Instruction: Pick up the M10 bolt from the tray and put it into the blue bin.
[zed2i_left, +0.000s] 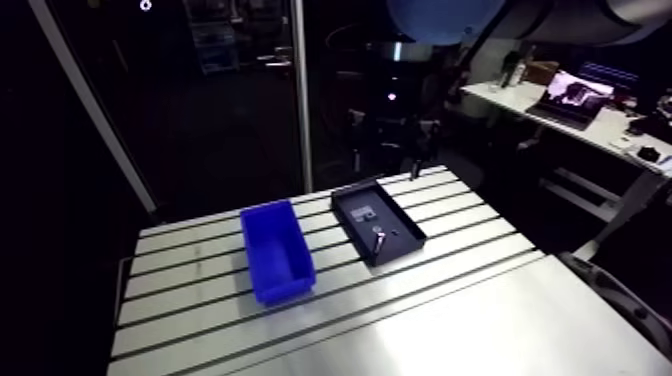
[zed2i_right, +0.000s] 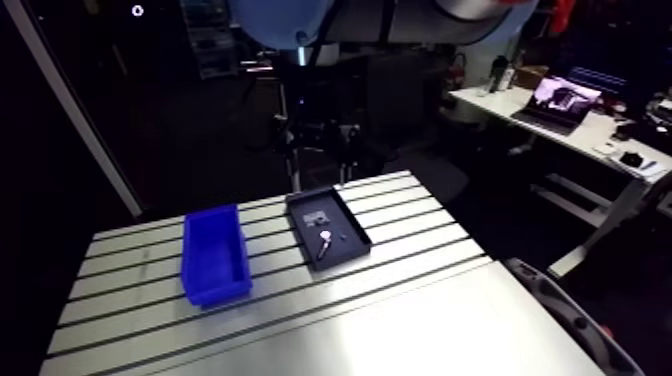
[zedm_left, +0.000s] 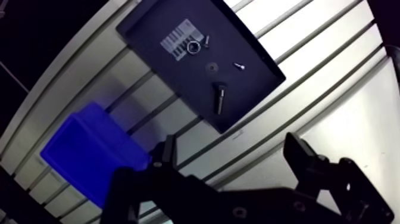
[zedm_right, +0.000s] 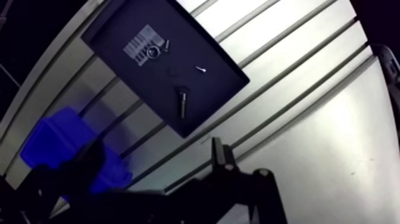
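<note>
**Approach stage: claw wide open, bolt waiting in the tray**

Arm view first. The black tray (zed2i_left: 398, 222) sat just right of centre on the table (zed2i_left: 480, 310). The bolt (zed2i_left: 379, 240) lay inside it, close to the tray's lower edge. The blue bin (zed2i_left: 283, 285) stood just left of the tray, apart from it, and what showed of its inside looked bare. The claw was lost in the dark near the top of the frame, too dim to read there.

Over to the wrist view. The gripper (zedm_left: 231, 146) hung high above the table, its fingers (zedm_left: 300, 156) spread wide with nothing between them. The bolt lay ahead of the fingers in the near part of the tray, loose and touching nothing else. Farther ahead sat a small screw (zedm_left: 239, 66), a ring (zedm_left: 193, 46) and a barcode label (zedm_left: 177, 40). The bin sat beside the tray.

My read: the pick had not begun, and this was the approach. The next move called for coming down over the bolt and turning the wrist so the fingers straddled its shank. Then a close, clear of the tray wall and the small screw.

Hard to make out: the bolt's head and thread. A dark disc near the small screw could have been a washer or only a mark. The gripper's body hid part of the bin.
</note>
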